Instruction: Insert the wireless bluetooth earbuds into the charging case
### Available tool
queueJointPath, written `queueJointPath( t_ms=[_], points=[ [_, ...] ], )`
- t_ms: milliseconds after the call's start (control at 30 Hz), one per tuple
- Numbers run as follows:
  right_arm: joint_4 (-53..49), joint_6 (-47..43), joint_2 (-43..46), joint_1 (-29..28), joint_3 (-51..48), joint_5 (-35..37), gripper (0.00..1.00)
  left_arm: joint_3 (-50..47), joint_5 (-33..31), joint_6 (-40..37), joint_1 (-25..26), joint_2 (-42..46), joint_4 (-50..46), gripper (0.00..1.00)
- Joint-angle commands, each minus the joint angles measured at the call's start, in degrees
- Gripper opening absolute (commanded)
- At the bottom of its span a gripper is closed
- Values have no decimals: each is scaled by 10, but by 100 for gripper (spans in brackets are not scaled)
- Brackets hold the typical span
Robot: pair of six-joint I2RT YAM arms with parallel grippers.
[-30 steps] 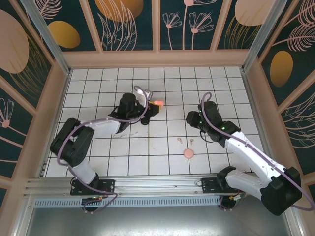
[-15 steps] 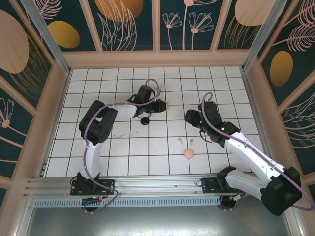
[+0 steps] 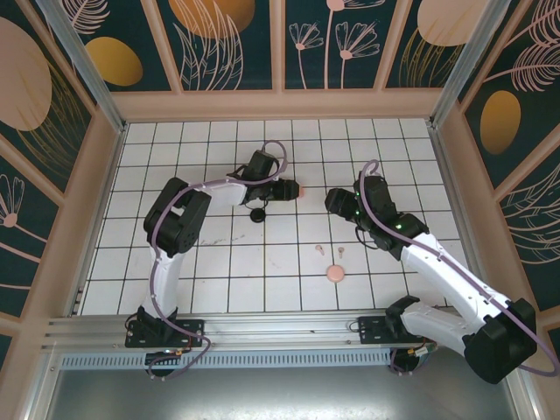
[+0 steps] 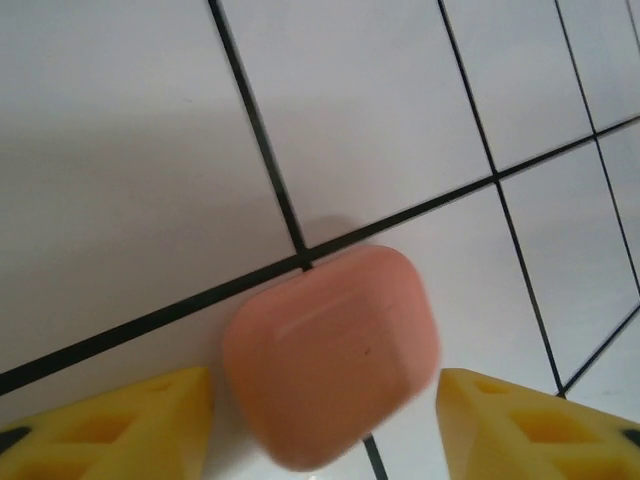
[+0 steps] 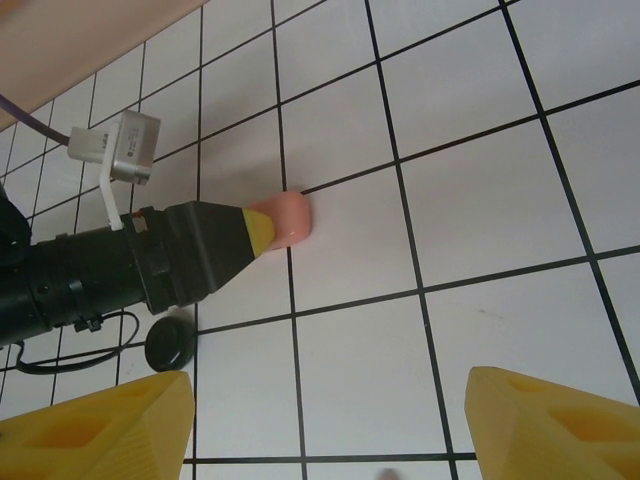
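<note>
Earbuds (image 3: 319, 249), two pale pink specks, lie on the tabletop (image 3: 262, 280) below centre of the overhead frame; likely light, smooth, slippery, best pinched by the stem; left tool (image 4: 322, 400) is spread around the pink case (image 4: 330, 350) at mid-frame; right tool (image 5: 330, 390) is spread, empty.

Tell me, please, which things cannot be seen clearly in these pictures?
Earbuds, top view: two pale specks, too small to tell how they lie.
Pink case, left wrist view: blurred, no lid seam to be made out.
Same case, right wrist view: partly hidden behind the left gripper.
Black round thing, top view: too small to identify.
</note>
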State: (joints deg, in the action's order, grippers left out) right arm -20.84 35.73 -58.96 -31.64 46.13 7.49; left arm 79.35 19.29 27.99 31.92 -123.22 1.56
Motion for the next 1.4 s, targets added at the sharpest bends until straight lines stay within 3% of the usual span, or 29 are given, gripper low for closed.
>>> queueJointPath(
  t_ms=[0, 33, 67, 300, 500, 833, 967, 1067, 1200, 1367],
  points=[
    [-30, -12, 6, -1, 21, 11, 73, 5, -52, -38, -8, 38, -51, 72],
    [-34, -12, 7, -1, 22, 10, 73, 5, -57, -44, -9, 47, -54, 88],
    [-39, -9, 8, -1, 21, 11, 74, 5, -65, -50, -11, 59, -56, 99],
    [-68, 5, 7, -14, 15, 12, 74, -3, -116, -93, -21, 164, -64, 99],
    [-119, 31, -23, -74, 16, 34, 74, -35, -188, -102, -24, 268, -39, 99],
    [-209, 140, -40, -179, -24, 55, 73, -149, -257, -22, -54, 378, 30, 99],
    [-208, 152, -41, -189, -52, 38, 74, -203, -260, -9, -69, 412, 64, 99],
    [-197, 149, -57, -192, -72, 18, 75, -232, -217, -33, -79, 432, 90, 99],
    [-194, 142, -89, -197, -84, 17, 75, -233, -217, -74, -80, 444, 77, 99],
    [-184, 126, -127, -197, -89, 14, 75, -233, -294, -66, -80, 459, 61, 99]
  ],
)
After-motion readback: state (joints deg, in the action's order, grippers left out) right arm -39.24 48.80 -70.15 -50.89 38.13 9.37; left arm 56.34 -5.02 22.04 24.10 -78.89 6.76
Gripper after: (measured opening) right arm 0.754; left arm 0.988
